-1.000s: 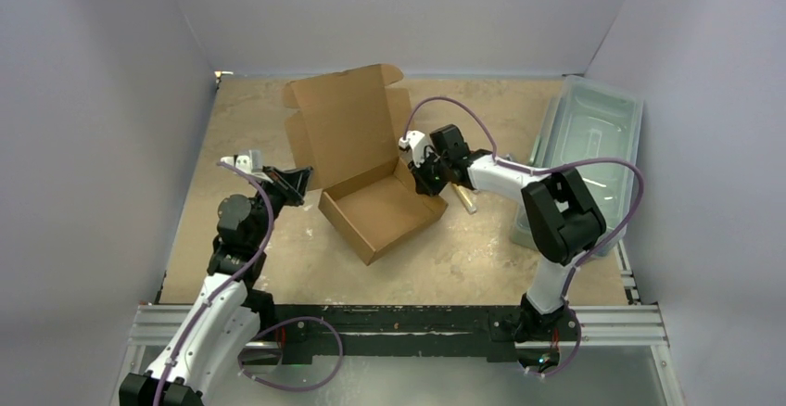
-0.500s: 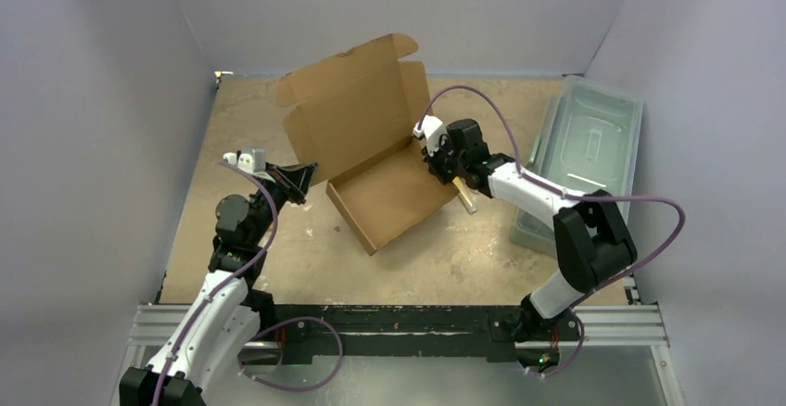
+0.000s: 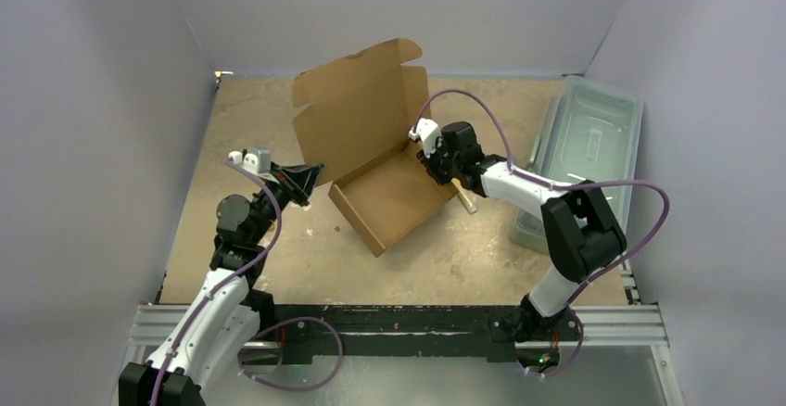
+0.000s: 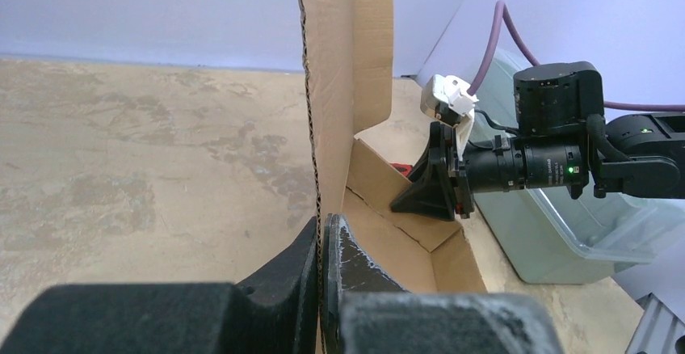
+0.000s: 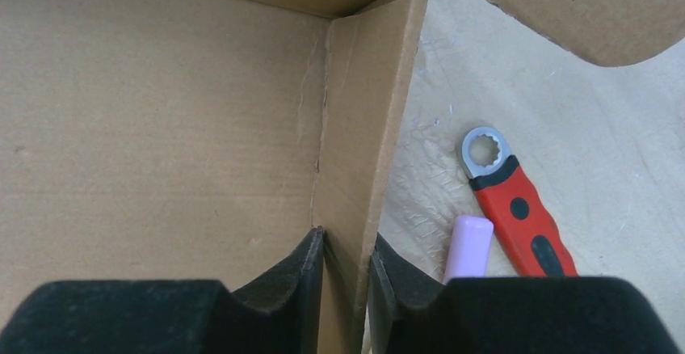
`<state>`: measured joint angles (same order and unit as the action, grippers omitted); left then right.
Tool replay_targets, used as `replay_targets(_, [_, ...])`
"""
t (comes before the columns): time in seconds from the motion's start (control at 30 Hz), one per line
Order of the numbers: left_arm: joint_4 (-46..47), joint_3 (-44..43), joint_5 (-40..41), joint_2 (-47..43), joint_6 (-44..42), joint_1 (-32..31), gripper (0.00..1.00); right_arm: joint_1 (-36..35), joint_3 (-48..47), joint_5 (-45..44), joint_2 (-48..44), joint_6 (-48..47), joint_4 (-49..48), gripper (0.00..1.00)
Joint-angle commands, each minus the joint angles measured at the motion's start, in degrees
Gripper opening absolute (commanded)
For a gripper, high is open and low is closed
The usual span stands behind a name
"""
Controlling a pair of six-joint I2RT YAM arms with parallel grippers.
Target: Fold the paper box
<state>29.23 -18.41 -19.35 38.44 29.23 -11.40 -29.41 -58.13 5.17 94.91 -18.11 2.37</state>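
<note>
The table (image 3: 463, 258) has a beige, mottled top that looks like stone, with small pale scuff marks. Plain walls (image 3: 389, 7) of a pale grey-violet colour close it on the left, the far side and the right. A metal rail (image 3: 417, 318) runs along the near edge. A translucent grey-green bin (image 3: 593, 137) stands at the right side, against the wall.

The paper box (image 3: 389, 200) sits near the middle of the table, turned at an angle, with its lid standing up on the far side. The left gripper (image 3: 308, 177) is closed on the thin left edge of the lid. The right gripper (image 5: 347, 245) pinches the right side wall of the box between its fingers. On the table just beside this wall lie a red and black wrench (image 5: 517, 204) and a pink stick (image 5: 467, 245).
</note>
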Motion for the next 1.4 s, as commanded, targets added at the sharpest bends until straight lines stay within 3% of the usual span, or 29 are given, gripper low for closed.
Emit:
replay_targets(0.0, [4.09,-0.41,-1.15,0.34,-1.57,-0.47,0.0,-0.42,-1.0,-0.66,0.86,-1.1,-0.76,0.3])
replay_targets(0.23, [2.54,-0.93,-0.69,-0.03,-2.8,-0.58,0.0,-0.22,-1.55,1.14,2.11,0.59,0.22,0.47])
replay_targets(0.4, [2.86,-1.18,-1.54,-0.03,-3.18,-0.98,0.0,0.11,-1.99,2.3,3.29,1.49,0.88,0.48])
replay_targets(0.7, [0.55,-2.85,-2.54,-0.04,-6.27,-1.26,0.0,0.07,-3.81,7.28,6.44,-0.4,4.66,0.35])
replay_targets(0.73, [0.71,-2.84,-2.66,0.04,-6.28,-1.3,0.0,0.03,-4.1,7.42,6.77,-0.49,5.17,0.28])
replay_targets(0.8, [0.96,-2.81,-2.87,0.02,-6.17,-1.26,0.0,-0.03,-4.71,7.6,7.2,-0.51,6.05,0.0])
replay_targets(1.3, [3.03,-2.13,-4.03,-3.48,-5.14,-1.26,0.0,0.08,2.12,3.4,-9.61,0.3,-4.18,0.0])
replay_targets(1.37, [2.13,-2.0,-3.28,-4.17,-5.24,-1.27,0.04,0.22,2.48,3.19,-10.31,0.96,-4.64,0.0])
